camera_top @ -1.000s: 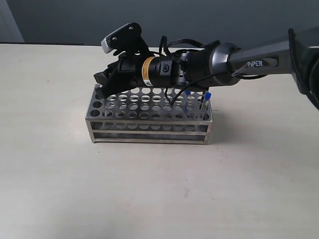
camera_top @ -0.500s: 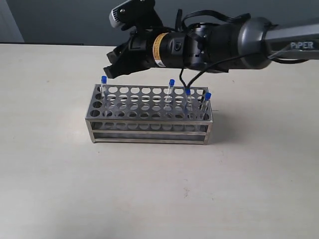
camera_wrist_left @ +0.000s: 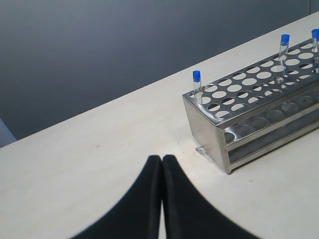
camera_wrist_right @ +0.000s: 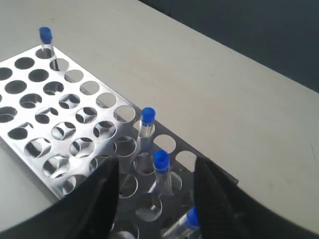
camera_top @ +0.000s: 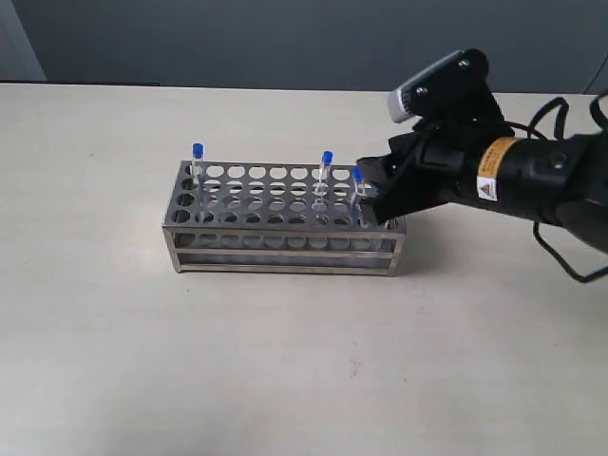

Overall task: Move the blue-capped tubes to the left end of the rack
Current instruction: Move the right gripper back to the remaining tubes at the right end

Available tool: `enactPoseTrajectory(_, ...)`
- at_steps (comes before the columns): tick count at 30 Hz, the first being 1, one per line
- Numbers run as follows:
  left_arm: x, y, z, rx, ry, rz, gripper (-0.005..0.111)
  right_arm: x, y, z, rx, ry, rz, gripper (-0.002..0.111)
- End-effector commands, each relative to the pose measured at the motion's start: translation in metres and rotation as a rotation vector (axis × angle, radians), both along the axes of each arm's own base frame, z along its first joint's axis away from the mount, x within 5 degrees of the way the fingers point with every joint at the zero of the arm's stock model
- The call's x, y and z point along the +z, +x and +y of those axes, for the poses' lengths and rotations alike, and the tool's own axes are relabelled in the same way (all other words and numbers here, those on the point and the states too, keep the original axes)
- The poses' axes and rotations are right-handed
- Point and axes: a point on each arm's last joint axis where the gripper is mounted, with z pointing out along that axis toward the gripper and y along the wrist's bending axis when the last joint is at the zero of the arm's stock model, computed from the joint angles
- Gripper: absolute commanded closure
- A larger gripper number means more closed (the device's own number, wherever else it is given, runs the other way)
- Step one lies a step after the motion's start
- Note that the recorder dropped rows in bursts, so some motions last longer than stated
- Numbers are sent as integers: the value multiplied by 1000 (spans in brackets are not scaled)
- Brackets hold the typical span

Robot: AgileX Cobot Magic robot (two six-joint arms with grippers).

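The silver rack (camera_top: 275, 239) stands mid-table. One blue-capped tube (camera_top: 198, 152) sits in its far-left corner hole. Two more tubes (camera_top: 327, 160) (camera_top: 357, 176) stand near the right end. My right gripper (camera_top: 376, 193) hangs open over that right end and hides the fourth tube in the exterior view. In the right wrist view the gripper (camera_wrist_right: 157, 168) straddles a tube (camera_wrist_right: 160, 160) without touching it. Another tube (camera_wrist_right: 147, 115) stands beyond it and a tilted one (camera_wrist_right: 192, 218) lies nearer the wrist. My left gripper (camera_wrist_left: 162, 158) is shut and empty, short of the rack (camera_wrist_left: 204, 119).
The beige table (camera_top: 285, 361) stretches around the rack on all sides. A dark wall (camera_top: 237, 38) runs behind the table's far edge. Most holes in the rack's top plate (camera_wrist_right: 22, 155) hold nothing.
My right gripper rose from the rack's left end, leaving a tube in the far-left hole, then swung across and came down open over the tubes at the right end.
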Motion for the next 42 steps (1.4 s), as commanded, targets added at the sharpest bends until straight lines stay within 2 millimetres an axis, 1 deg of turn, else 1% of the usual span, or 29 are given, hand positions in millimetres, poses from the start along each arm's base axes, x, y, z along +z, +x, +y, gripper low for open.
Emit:
enactPoseTrajectory(1,0,0,0,-6,-8,2,106,-16,-15,-22,12,49,-102,62)
enactPoseTrajectory(3,0,0,0,-6,-8,2,106,-23,-20,-29,-5,43,-114,62)
enactPoseTrajectory(7,0,0,0,-6,-8,2,106,-38,-23,-39,-29,7,-84,62)
enactPoseTrajectory(13,0,0,0,-6,-8,2,106,-54,-17,-35,7,19,-108,62)
enactPoseTrajectory(20,0,0,0,-6,-8,2,106,-76,-8,-35,-24,7,-145,62)
enactPoseTrajectory(22,0,0,0,-6,-8,2,106,-79,-7,-34,-15,18,-171,62)
enactPoseTrajectory(24,0,0,0,-6,-8,2,106,-82,-4,-33,-11,20,-182,66)
enactPoseTrajectory(30,0,0,0,-6,-8,2,106,-88,7,-29,-10,18,-181,89)
enactPoseTrajectory(32,0,0,0,-6,-8,2,106,-88,11,-28,-15,18,-185,92)
enactPoseTrajectory(36,0,0,0,-6,-8,2,106,-87,19,-29,-55,28,-190,91)
enactPoseTrajectory(42,0,0,0,-6,-8,2,106,-86,20,-28,-60,31,-196,85)
